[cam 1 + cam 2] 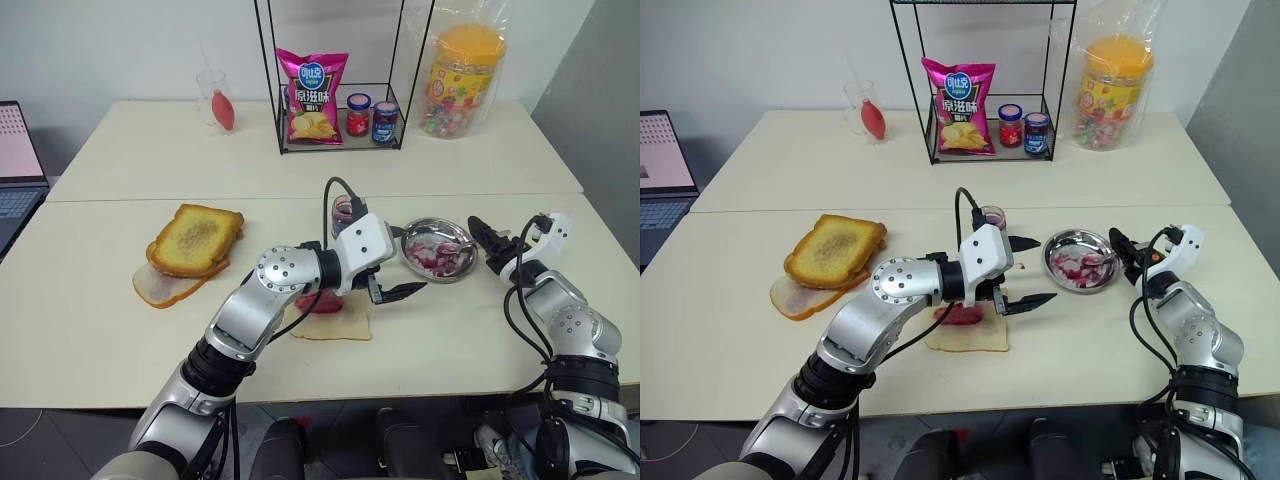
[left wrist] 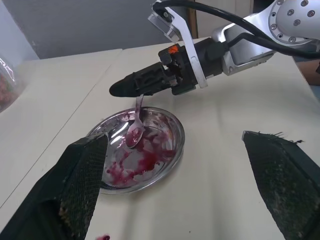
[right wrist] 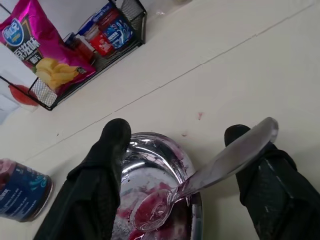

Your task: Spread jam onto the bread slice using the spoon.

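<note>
The bread slice point(image 1: 340, 327) lies near the table's front edge with a smear of jam point(image 1: 322, 303) on its top. My left gripper point(image 1: 404, 262) hovers open just past the slice's right side, pointing towards a steel dish point(image 1: 412, 240) streaked with jam. The spoon point(image 3: 220, 162) has its red-stained bowl down in that dish. Its handle leans on one finger point(image 3: 260, 170) of my right gripper point(image 3: 177, 130), which stands open at the dish's right rim.
Toasted slices point(image 1: 195, 240) are stacked at the left of the table. An open jam jar point(image 1: 343, 212) stands behind my left arm. On the far table are a wire rack point(image 1: 340, 140) with a chips bag and two small jars, a candy jar point(image 1: 462, 80) and a glass point(image 1: 215, 98). A laptop point(image 1: 15, 170) sits at the far left.
</note>
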Available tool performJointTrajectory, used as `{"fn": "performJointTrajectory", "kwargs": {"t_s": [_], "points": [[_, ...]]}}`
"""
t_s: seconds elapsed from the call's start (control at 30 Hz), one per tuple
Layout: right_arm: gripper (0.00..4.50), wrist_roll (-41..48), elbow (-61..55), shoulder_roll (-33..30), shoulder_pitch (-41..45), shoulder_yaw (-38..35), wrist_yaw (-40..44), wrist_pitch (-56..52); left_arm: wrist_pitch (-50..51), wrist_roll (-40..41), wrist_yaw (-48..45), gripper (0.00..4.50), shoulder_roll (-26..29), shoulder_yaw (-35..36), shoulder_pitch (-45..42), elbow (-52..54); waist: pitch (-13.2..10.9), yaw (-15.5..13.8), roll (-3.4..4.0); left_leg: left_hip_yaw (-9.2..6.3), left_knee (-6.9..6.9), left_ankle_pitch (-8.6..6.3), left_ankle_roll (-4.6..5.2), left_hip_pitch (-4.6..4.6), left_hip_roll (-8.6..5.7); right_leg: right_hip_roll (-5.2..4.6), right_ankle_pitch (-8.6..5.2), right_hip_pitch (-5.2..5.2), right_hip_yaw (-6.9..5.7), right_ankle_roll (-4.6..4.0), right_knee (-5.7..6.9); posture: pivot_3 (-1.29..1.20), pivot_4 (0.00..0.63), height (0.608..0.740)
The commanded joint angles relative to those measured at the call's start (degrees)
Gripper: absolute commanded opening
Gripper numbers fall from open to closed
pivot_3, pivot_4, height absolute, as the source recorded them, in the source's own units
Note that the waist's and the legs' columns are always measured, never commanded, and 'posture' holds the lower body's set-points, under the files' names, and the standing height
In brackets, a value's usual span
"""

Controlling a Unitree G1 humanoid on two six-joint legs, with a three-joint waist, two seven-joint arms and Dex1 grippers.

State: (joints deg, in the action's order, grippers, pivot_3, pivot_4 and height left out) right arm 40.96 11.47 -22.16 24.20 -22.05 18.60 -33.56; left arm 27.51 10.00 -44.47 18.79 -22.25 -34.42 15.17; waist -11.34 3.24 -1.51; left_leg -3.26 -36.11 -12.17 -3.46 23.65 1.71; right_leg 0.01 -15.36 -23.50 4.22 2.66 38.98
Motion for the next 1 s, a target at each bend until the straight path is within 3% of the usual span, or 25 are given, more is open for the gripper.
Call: {"fn": "performJointTrajectory", "kwargs": {"t_s": [0.03,0.07,0.43,0.7,0.83,1.0], "points": [[4.29,-3.46,-3.09,-0.88,-0.87,1.27,1.69,3.76,-0.68,-0.35,-0.13,4.5,-0.48,0.18,-1.3,0.61,0.0,0.0,0.0,0.0,0.0,0.0,0.0,0.0,0.0,0.0,0.0,0.0,0.0,0.0,0.0,0.0,0.15,0.74],[4.48,-4.53,-3.27,-0.95,-1.08,1.8,1.99,4.71,-0.76,-0.36,-0.16,4.5,-0.48,0.19,-1.32,0.55,0.0,0.0,0.0,0.0,0.0,0.0,0.0,0.0,0.0,0.0,0.0,0.0,0.01,0.0,-0.01,0.0,0.15,0.74],[4.48,-14.86,-1.76,-1.22,-1.71,3.88,1.36,14.75,-1.28,-0.57,-0.14,4.5,-0.47,0.48,-1.27,0.32,0.0,-0.01,0.0,0.01,0.0,0.0,0.0,-0.02,0.0,-0.01,0.0,0.01,0.01,0.0,0.0,0.0,0.15,0.74],[4.48,-16.88,-1.93,-1.02,-1.75,2.35,-0.51,16.8,-1.14,-0.57,0.42,4.5,-0.38,1.29,-1.62,0.55,0.0,-0.02,0.0,0.0,0.0,0.0,-0.01,-0.04,0.0,-0.01,0.01,0.03,0.01,-0.01,0.01,0.0,0.15,0.74],[4.48,-15.66,-5.04,-1.81,-1.55,0.95,0.01,16.58,0.41,0.36,1.23,4.5,0.96,4.26,-1.33,2.08,0.0,0.0,0.0,0.0,0.0,0.0,-0.01,-0.05,0.0,-0.01,0.01,0.03,0.01,-0.01,0.01,0.0,0.15,0.74],[4.48,-13.15,-12.87,-5.62,-3.42,0.94,4.52,13.23,5.93,4.0,0.23,4.5,7.6,12.48,0.96,5.63,-0.01,0.12,0.03,-0.01,0.03,0.0,0.0,-0.11,0.02,0.01,0.0,0.03,0.0,-0.01,0.05,0.0,0.15,0.74]]}}
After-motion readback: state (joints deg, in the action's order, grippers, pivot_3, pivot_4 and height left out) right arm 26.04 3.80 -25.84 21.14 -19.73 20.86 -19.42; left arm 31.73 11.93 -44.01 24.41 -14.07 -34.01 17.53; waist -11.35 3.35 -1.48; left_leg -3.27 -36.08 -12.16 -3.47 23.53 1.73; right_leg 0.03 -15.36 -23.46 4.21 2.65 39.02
